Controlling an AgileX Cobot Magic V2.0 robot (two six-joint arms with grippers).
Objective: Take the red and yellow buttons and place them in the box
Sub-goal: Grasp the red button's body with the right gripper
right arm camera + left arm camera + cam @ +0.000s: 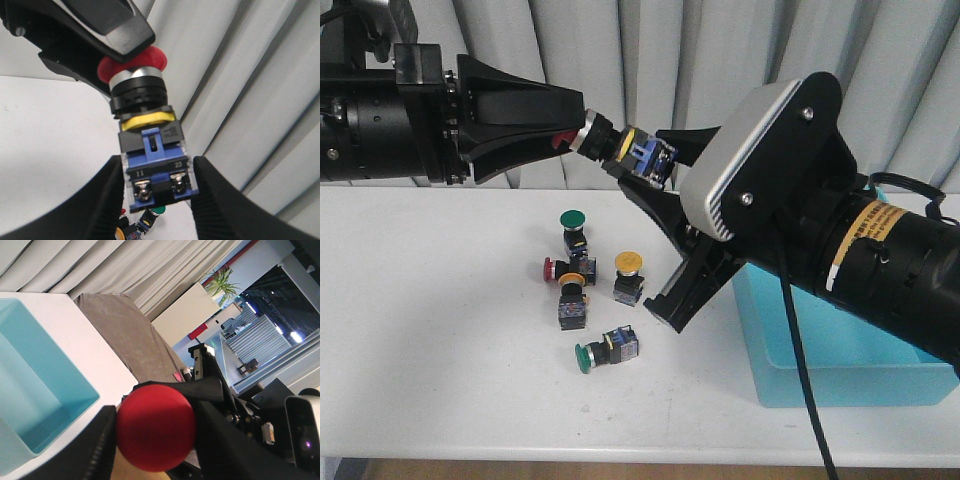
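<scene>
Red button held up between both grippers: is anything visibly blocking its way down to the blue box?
Nothing visible does. The red button is held in the air between the left gripper and the right gripper. The box is open-topped, and its visible part looks empty, though the right arm covers some of it.

Red button (pixel 142 95): matt plastic cap, metal collar. Box (pixel 840 345): smooth plastic.

Btns: 6 in all, 2 of each cap colour.

Red x2: held red btn (pixel 605 140) up in the air, desk red btn (pixel 549 268) lying on its side.

Yellow x2: left yellow btn (pixel 572 283), right yellow btn (pixel 628 262), both mid-desk.

Green x2: far green btn (pixel 571 218) cap up, near green btn (pixel 584 357) on its side.

So 5 btns on the desk (pixel 420 330), 1 off it.

Box (pixel 840 385): 1, at the desk's right edge.

Grippers: 2, left gripper (pixel 575 125) and right gripper (pixel 642 158).
</scene>
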